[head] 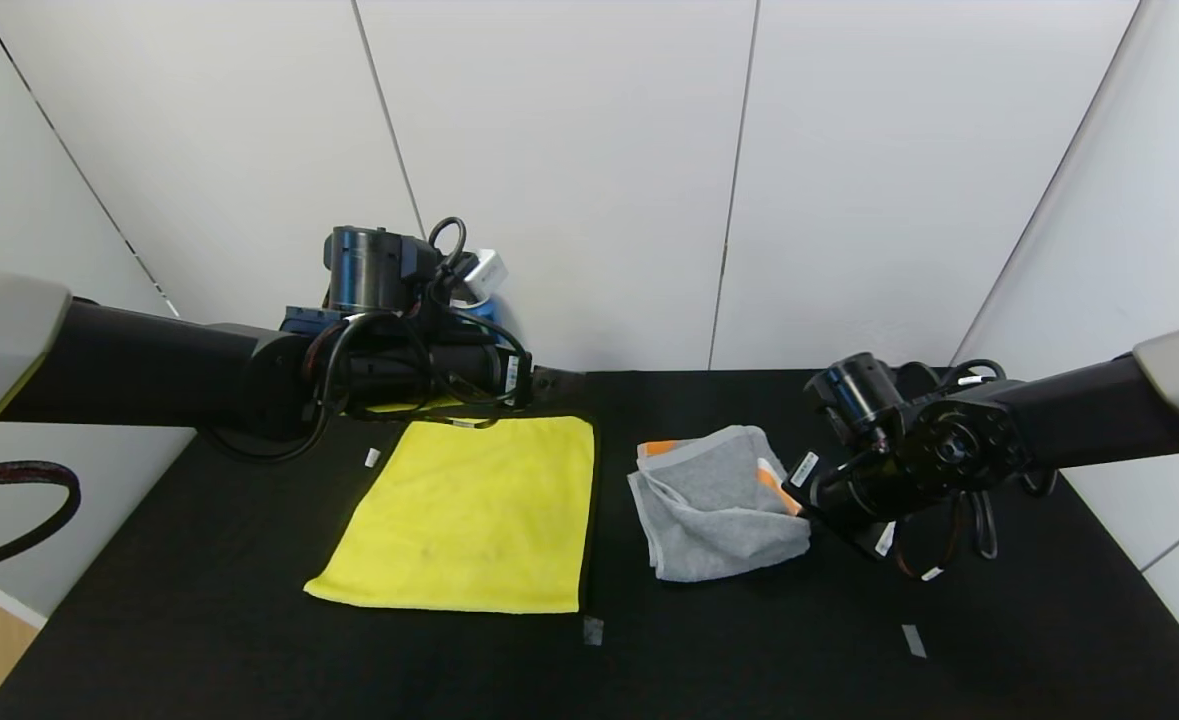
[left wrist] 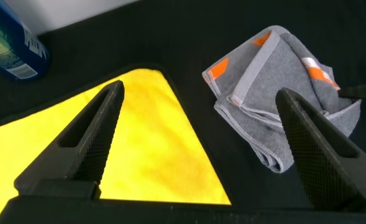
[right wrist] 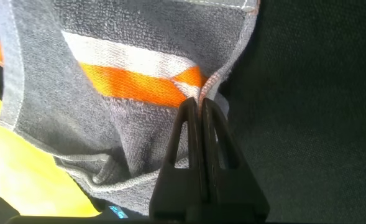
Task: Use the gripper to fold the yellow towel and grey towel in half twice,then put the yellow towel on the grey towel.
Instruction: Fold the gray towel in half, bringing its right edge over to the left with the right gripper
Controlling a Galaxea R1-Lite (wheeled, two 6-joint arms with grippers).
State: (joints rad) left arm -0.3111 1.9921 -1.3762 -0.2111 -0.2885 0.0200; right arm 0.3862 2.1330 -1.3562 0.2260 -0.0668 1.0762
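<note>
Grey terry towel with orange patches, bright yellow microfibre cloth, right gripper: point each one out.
grey terry towel (head: 714,515), head view, middle of the bunched fabric.
bright yellow microfibre cloth (head: 469,515), head view, centre of the flat sheet.
right gripper (right wrist: 201,107), right wrist view, shut fingers' tips.

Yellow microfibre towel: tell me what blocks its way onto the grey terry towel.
Nothing visible lies between the flat yellow microfibre towel and the bunched grey terry towel, only bare black table. The right gripper is pinching the grey towel's edge.
</note>
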